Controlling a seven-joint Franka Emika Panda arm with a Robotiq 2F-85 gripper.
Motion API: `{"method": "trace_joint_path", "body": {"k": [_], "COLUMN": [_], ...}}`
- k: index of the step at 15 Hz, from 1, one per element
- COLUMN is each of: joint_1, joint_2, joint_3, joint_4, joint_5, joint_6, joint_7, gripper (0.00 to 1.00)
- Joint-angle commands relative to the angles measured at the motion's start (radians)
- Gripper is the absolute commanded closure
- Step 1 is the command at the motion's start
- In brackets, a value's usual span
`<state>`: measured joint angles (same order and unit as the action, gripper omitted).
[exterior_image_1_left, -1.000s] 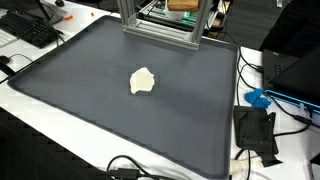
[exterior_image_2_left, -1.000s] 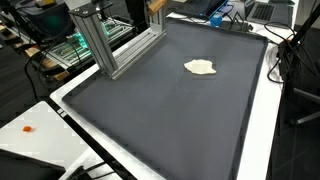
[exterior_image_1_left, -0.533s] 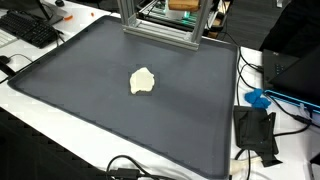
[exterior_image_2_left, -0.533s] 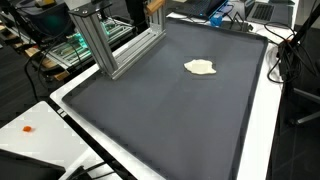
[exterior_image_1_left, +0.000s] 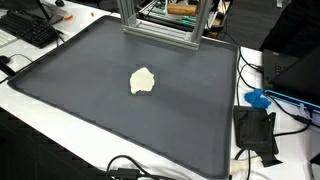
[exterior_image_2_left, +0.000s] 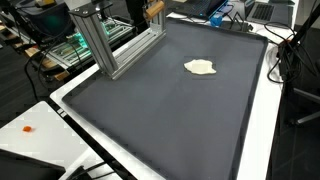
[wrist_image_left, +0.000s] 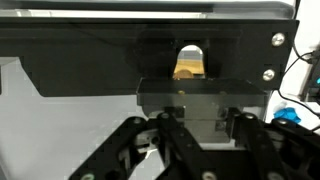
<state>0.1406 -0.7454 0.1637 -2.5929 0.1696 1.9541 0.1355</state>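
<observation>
A pale yellow lump (exterior_image_1_left: 143, 81) lies near the middle of a dark mat (exterior_image_1_left: 90, 110); it also shows in the other exterior view (exterior_image_2_left: 201, 67) on the mat (exterior_image_2_left: 160, 110). My gripper (wrist_image_left: 200, 118) shows only in the wrist view, as dark linkages low in the frame, facing a black panel. Its fingertips are lost in the dark, so I cannot tell whether it is open or shut. A tan object (wrist_image_left: 188, 62) shows through a gap in the panel. A tan object sits at the back by the aluminium frame in both exterior views (exterior_image_1_left: 181, 8) (exterior_image_2_left: 152, 8).
An aluminium frame (exterior_image_1_left: 160, 25) (exterior_image_2_left: 105, 45) stands at the mat's far edge. A keyboard (exterior_image_1_left: 28, 28) lies off one corner. A black box (exterior_image_1_left: 256, 132) and cables lie beside the mat, with a blue item (exterior_image_1_left: 258, 98).
The tan object at the back by the frame has dropped slightly. The lump and mat have not moved.
</observation>
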Motion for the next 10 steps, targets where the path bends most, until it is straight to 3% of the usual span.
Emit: {"method": "trace_joint_path", "body": {"k": [1, 10], "joint_1": [0.003, 0.006], "joint_2": [-0.036, -0.051], "joint_3": [0.016, 0.034], "joint_4": [-0.04, -0.063], "joint_5": [-0.015, -0.03], "joint_6": [0.003, -0.017], "joint_7": [0.014, 0.019], "gripper": [0.77, 0.77]}}
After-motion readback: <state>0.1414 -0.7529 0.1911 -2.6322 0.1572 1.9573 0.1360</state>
